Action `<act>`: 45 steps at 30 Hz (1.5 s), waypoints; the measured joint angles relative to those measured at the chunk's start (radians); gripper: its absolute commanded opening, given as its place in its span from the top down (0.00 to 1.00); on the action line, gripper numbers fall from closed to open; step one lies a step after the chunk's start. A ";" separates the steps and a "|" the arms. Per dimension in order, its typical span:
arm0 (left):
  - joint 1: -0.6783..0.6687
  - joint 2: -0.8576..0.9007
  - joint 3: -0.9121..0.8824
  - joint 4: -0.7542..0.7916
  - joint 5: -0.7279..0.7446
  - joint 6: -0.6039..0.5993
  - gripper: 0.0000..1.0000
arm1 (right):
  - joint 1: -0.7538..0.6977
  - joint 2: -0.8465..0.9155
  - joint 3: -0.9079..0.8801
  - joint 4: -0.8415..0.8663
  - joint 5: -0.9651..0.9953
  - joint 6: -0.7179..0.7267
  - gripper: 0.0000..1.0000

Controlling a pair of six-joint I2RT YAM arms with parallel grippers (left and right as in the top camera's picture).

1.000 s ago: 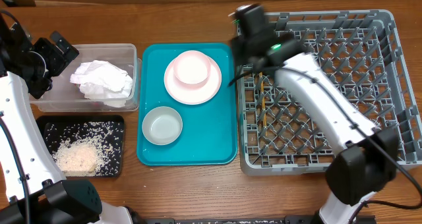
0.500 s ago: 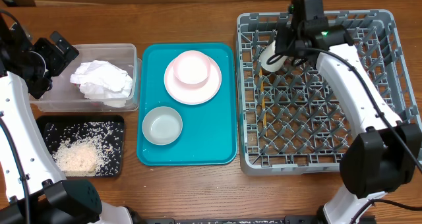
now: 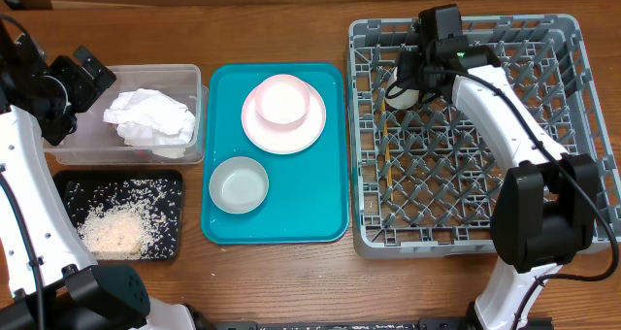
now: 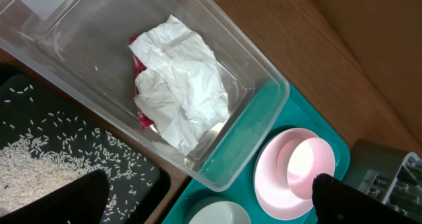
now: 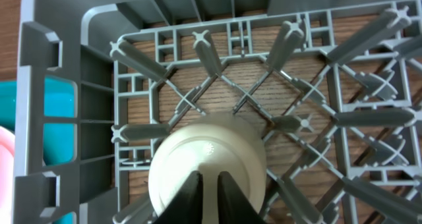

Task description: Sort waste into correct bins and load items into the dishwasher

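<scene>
My right gripper (image 3: pixel 411 78) is shut on the small white cup (image 3: pixel 400 87) and holds it among the pegs at the far left corner of the grey dish rack (image 3: pixel 466 223). In the right wrist view the fingers (image 5: pixel 210 199) pinch the cup (image 5: pixel 208 159) over the rack lattice (image 5: pixel 53 85). One chopstick lies in the rack. My left gripper (image 3: pixel 82 78) is open and empty above the clear tub (image 3: pixel 184 78), which holds the napkin (image 4: pixel 181 85) and red packet (image 4: pixel 140 112). Rice (image 3: pixel 112 228) lies in the black tray (image 3: pixel 165 184).
The teal serving tray (image 3: pixel 320 204) lies between the bins and the rack. On it are the pink plate (image 3: pixel 291 141) with the whitish-pink bowl (image 3: pixel 282 99) on top, and the grey-green bowl (image 3: pixel 239 184) nearer the front.
My right arm carried the white cup from the teal tray's edge to the rack's far left corner and settled lower there. The left arm has not moved.
</scene>
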 measured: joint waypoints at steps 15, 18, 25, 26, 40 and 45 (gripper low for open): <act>0.000 0.000 0.000 0.000 0.000 0.000 0.00 | 0.008 -0.060 0.033 -0.097 -0.095 0.000 0.90; 0.000 0.000 0.000 0.000 0.000 0.000 0.00 | 0.030 -0.124 0.045 -0.102 -0.174 0.001 0.89; 0.000 0.000 0.000 0.000 0.000 0.000 0.00 | 0.154 -0.183 0.057 -0.092 -0.277 0.002 0.87; 0.000 0.000 0.000 0.000 0.000 0.000 0.00 | 0.177 -0.183 0.048 -0.079 -0.280 0.001 0.86; 0.000 0.000 0.000 0.000 0.000 0.000 0.00 | 0.470 -0.142 -0.069 0.139 -0.165 -0.002 0.59; 0.000 0.000 0.000 0.000 0.000 0.000 0.00 | 0.523 -0.073 -0.097 0.225 -0.133 -0.038 0.46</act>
